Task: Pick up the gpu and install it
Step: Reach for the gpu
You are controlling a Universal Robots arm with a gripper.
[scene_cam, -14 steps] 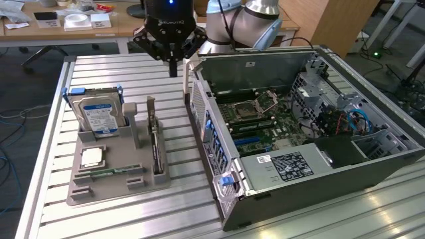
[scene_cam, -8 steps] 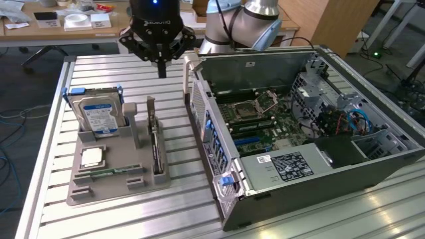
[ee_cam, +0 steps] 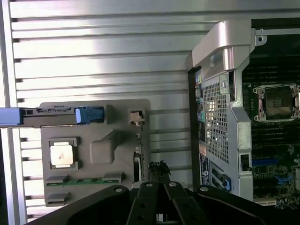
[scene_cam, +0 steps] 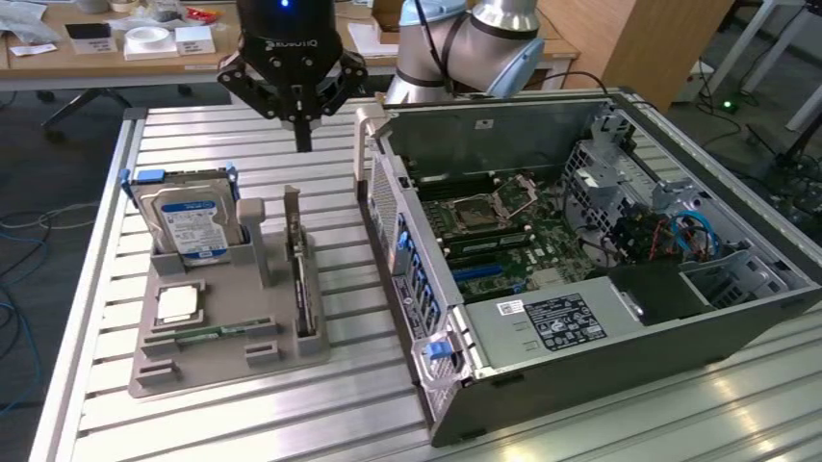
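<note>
The claw (scene_cam: 304, 142) hung above the slatted aluminium bench (scene_cam: 192, 135) with its fingers pressed together and nothing between them. It pointed straight down, clear of everything below. In the exterior view it sat over the bare slats just beyond the far end of the grey parts tray (scene_cam: 244, 361), in the gap between the tray and the open computer case (scene_cam: 668, 327).

The gpu (scene_cam: 298, 274) had not been lifted. It stood on its long edge in a slot along the side of the tray nearest the case, a thin dark card with its metal end toward the claw. In the wrist view, the closed fingertips showed just beside that edge of the tray.

The hard drive (scene_cam: 192, 226) stood upright in its blue-railed carrier at the tray's far corner, on the exterior view's left. A processor chip (scene_cam: 177, 304) lay flat in a recess in front of it, and a green RAM stick (scene_cam: 221, 332) lay in a groove nearer the camera.

The case lay on its side with the panel off, the motherboard (scene_cam: 514, 250) exposed and its CPU socket (scene_cam: 495, 204) open.
</note>
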